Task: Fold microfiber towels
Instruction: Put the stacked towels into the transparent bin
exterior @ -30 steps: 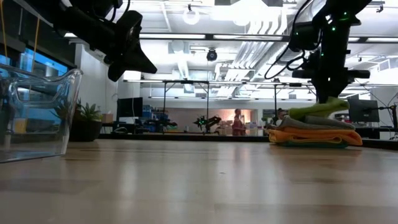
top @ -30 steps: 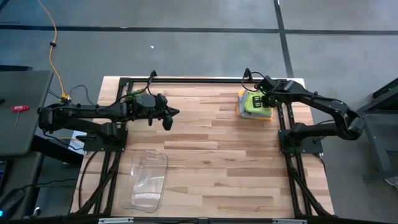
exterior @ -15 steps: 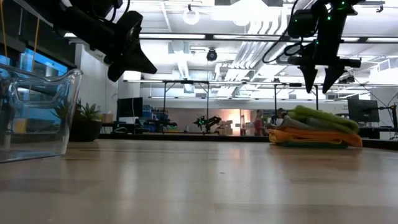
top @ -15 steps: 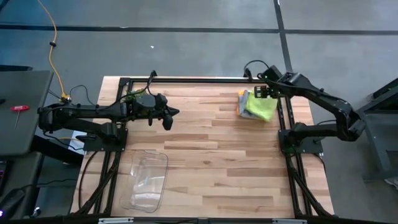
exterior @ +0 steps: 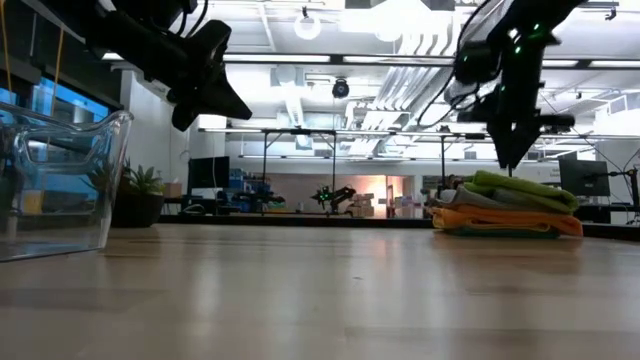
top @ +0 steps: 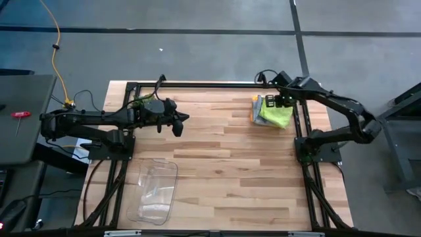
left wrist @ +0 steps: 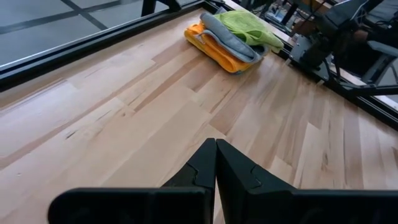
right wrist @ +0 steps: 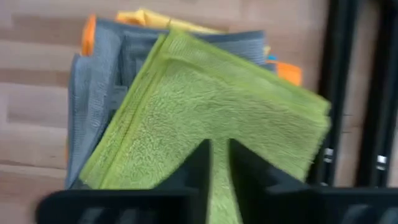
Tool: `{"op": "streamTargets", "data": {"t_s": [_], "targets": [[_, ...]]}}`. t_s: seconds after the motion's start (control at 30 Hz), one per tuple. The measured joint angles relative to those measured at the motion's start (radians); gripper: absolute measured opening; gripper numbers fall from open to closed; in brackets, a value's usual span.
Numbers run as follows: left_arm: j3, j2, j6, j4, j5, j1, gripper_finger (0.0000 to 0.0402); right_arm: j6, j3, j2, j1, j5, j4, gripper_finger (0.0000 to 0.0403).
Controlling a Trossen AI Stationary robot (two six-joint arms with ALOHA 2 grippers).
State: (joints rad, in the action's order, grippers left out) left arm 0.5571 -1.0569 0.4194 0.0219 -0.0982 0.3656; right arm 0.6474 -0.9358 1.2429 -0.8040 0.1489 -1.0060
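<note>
The microfiber towels lie in one stack (top: 271, 110) at the table's far right corner. A lime green towel (right wrist: 211, 106) is on top, with a grey one (right wrist: 99, 93) under it and an orange one (exterior: 500, 218) lower down. My right gripper (exterior: 509, 160) points down just above the green towel. Its fingers are drawn almost together, hold nothing, and stay clear of the cloth. My left gripper (top: 177, 128) waits shut and raised over the table's far left part, far from the stack (left wrist: 230, 37).
A clear plastic bin (top: 154, 191) stands near the table's front left. A small green plant (exterior: 140, 190) sits at the far left edge. Black frame rails (top: 299, 125) run along the table's right side next to the stack. Bare wood stretches across the middle.
My right gripper was shut on the lime green towel's raised end. It let go, rose with its fingers spread wide, then drew them together again and came back over the stack. The green towel has dropped flat onto the pile.
</note>
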Motion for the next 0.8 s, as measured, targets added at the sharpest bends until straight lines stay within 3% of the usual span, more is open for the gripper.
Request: {"op": "streamTargets", "data": {"t_s": [0.07, 0.17, 0.3, 0.47, 0.63, 0.8], "targets": [[0.0, 0.0, -0.001, 0.0, 0.0, 0.0, 0.0, -0.001, 0.02, 0.038, 0.002, -0.005, 0.043, 0.0015], [0.0, 0.0, 0.0, 0.0, 0.0, 0.0, 0.0, 0.014, 0.027, 0.099, 0.001, -0.023, 0.119, 0.0022], [0.0, 0.0, 0.03, 0.007, 0.0, 0.0, 0.0, 0.006, 0.028, 0.185, 0.008, -0.051, 0.152, 0.0004], [0.002, 0.0, 0.127, 0.159, 0.026, 0.021, 0.0, -0.001, 0.028, 0.305, 0.041, -0.026, 0.167, 0.0002], [0.079, 0.0, 0.143, 0.172, 0.096, 0.074, 0.0, -0.006, 0.023, 0.431, 0.074, -0.016, 0.241, 0.0001], [0.197, 0.0, 0.045, 0.062, 0.147, 0.087, 0.0, 0.05, 0.017, 0.496, 0.156, 0.007, 0.336, 0.0001]]}}
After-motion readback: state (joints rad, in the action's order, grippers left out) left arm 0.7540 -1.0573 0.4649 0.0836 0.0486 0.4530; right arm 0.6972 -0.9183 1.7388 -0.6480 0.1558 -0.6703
